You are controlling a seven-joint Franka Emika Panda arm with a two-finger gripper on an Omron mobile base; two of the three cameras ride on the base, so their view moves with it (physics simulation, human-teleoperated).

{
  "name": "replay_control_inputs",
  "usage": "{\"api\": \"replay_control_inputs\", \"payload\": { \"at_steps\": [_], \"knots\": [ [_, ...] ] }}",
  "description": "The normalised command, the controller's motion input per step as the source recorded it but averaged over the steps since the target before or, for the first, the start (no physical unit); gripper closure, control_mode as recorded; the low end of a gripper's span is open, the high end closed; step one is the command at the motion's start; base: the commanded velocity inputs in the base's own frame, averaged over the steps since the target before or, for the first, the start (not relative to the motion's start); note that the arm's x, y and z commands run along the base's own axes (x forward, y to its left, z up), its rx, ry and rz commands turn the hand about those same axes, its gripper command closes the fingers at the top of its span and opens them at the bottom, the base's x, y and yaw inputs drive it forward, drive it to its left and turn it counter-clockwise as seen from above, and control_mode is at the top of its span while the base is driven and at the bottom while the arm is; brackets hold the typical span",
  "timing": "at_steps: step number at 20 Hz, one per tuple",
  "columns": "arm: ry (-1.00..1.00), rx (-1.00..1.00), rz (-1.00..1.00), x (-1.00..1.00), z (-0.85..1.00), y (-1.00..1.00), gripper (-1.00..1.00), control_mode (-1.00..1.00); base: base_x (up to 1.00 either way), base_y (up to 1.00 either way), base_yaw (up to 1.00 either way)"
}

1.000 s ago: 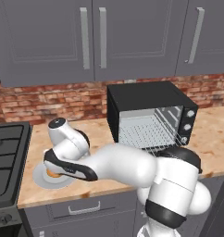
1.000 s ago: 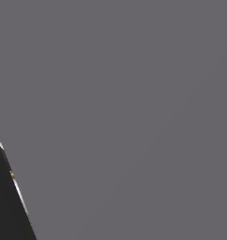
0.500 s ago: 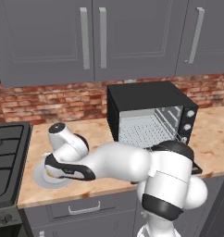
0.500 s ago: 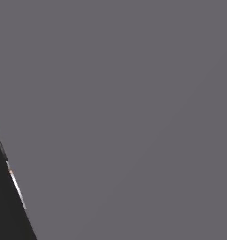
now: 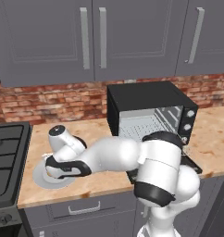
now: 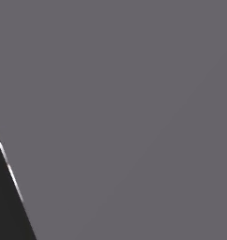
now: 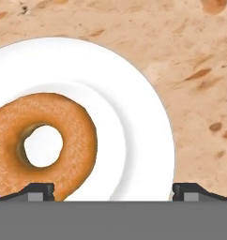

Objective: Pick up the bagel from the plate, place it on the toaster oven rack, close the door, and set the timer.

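Golden-orange, the bagel (image 7: 44, 142) lay flat on the plate (image 7: 139, 117), left of the plate's middle in the hand view, on the speckled tan counter (image 7: 195, 70). The gripper (image 7: 113, 191) hung just above the plate with its jaws spread wide and nothing between them. Well to the right in the left base view, the toaster oven (image 5: 151, 111) stood with its door (image 5: 190, 162) dropped open and the rack (image 5: 141, 127) showing inside.

Grey wall cabinets (image 5: 132, 37) with silver bar handles hang above a red brick backsplash (image 5: 63, 99). A black stove (image 5: 5, 159) sits at the left end of the speckled tan bench (image 5: 93, 129), to the left of a grey drawer (image 5: 81, 209).
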Motion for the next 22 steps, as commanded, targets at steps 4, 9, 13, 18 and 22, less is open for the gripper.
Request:
{"api": "replay_control_inputs", "payload": {
  "at_steps": [4,9,13,18,22],
  "knots": [
    [0.0,0.0,0.0,0.27,-0.16,0.25,-1.0,-1.0,0.0,0.0,0.0],
    [0.0,0.0,0.0,0.24,-0.18,0.25,-1.0,-1.0,0.0,0.0,0.0],
    [0.0,0.0,0.0,0.23,-0.18,0.19,-1.0,-1.0,0.0,0.0,0.0],
    [0.02,0.0,0.0,0.03,-0.21,0.04,-1.0,-1.0,0.0,0.0,0.0],
    [0.04,0.0,0.0,0.0,-0.26,0.0,1.0,-1.0,0.0,0.0,0.0]
  ]
}}
